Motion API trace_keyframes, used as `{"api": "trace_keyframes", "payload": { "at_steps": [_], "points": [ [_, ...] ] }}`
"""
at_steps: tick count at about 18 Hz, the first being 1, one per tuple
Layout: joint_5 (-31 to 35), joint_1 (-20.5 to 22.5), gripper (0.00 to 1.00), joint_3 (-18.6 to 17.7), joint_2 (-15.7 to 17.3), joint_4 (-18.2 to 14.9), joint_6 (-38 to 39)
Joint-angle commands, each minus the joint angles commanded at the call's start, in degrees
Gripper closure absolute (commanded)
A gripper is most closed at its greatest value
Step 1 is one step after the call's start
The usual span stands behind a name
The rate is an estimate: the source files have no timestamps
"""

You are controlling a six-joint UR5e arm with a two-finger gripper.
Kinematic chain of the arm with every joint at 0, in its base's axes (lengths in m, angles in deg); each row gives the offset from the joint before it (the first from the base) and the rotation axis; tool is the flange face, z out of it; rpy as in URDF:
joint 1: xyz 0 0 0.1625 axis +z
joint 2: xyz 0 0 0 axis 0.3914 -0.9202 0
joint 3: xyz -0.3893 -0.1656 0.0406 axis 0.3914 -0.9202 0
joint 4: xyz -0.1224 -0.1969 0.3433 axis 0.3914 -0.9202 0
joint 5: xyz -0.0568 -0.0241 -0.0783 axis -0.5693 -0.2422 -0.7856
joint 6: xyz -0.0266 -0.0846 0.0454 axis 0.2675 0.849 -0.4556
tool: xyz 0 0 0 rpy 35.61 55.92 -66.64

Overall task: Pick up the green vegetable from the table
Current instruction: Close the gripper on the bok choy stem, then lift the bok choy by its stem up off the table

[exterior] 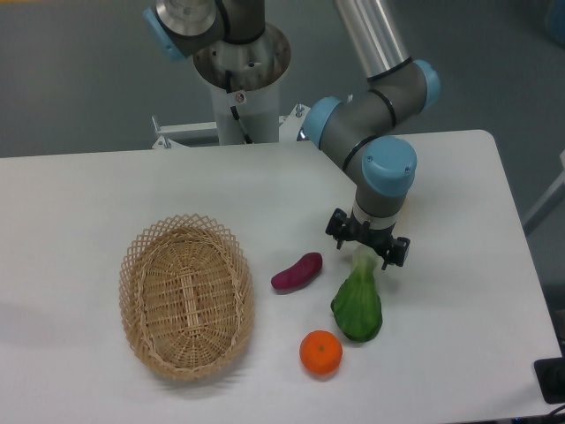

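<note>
A grey floor is seen behind a white counter (132, 194) with rounded corners, on which the arm's base is mounted at the far edge. The green vegetable (357, 305) is laid on the counter towards the near right, its broad dark leaves pointing to the camera and its pale stem pointing away. The pincer (368, 250) is held directly over that pale stem end, seemingly just above it. Two dark fingers are seen spread to either side of the stem, so the pincer is judged to be released, with nothing yet gripped.

The vegetable is taken to be a light toy, probably of smooth plastic (its sheen suggests this), and likely stiff rather than limp. The narrow stem is judged the better place for a hold, since the leafy body looks too wide for the fingers; some slipping may be expected on so smooth a surface, so the stem should be centred between the fingers.

A purple vegetable (297, 271) lies just left of the stem, and an orange (320, 352) sits just beside the leaves. A wicker basket (187, 296) stands well apart to the left, and nothing is seen inside it.
</note>
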Motion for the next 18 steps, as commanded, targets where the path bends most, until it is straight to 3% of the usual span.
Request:
{"api": "trace_keyframes", "payload": {
  "at_steps": [3,6,10,13,18],
  "points": [
    [0.78,0.0,0.06,0.17,0.0,0.0,-0.35],
    [1.58,0.0,0.27,0.0,0.09,0.44,-0.26],
    [1.58,0.0,0.39,-0.09,0.09,0.88,-0.26],
    [1.58,0.0,0.56,0.0,0.26,0.88,-0.53],
    [1.58,0.26,0.56,1.05,0.61,1.14,-1.66]
  ]
}}
